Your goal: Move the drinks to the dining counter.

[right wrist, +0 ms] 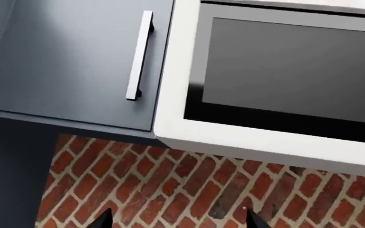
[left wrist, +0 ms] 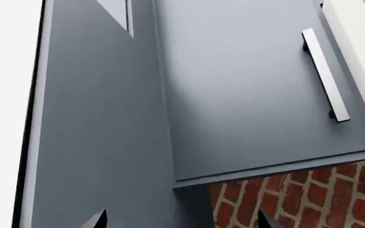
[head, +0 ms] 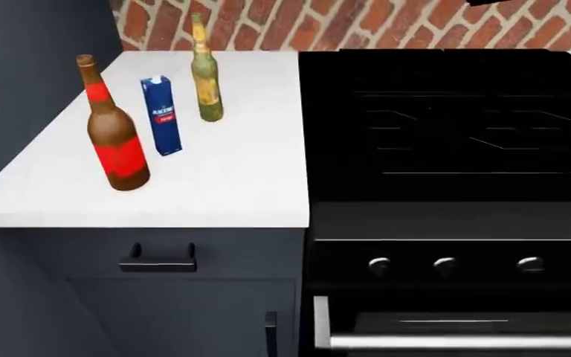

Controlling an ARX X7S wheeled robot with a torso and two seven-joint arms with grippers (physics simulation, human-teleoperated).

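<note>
In the head view three drinks stand on the white worktop [head: 236,186] next to a black stove: a tall brown bottle with red labels [head: 114,134] at the front left, a small dark-blue juice carton [head: 161,115] behind it, and a slim olive-green bottle [head: 204,74] further back. The dining counter is out of view. Neither gripper shows in the head view. My left gripper [left wrist: 181,219] is open and empty, facing a grey upper cabinet. My right gripper [right wrist: 177,218] is open and empty, facing a brick wall.
The black stove [head: 454,126] with knobs and an oven handle adjoins the worktop on the right. A brick wall [head: 365,26] runs behind. Grey cabinet doors with metal handles [left wrist: 325,76] and a white microwave [right wrist: 284,90] hang above. A dark drawer [head: 157,256] sits below the worktop.
</note>
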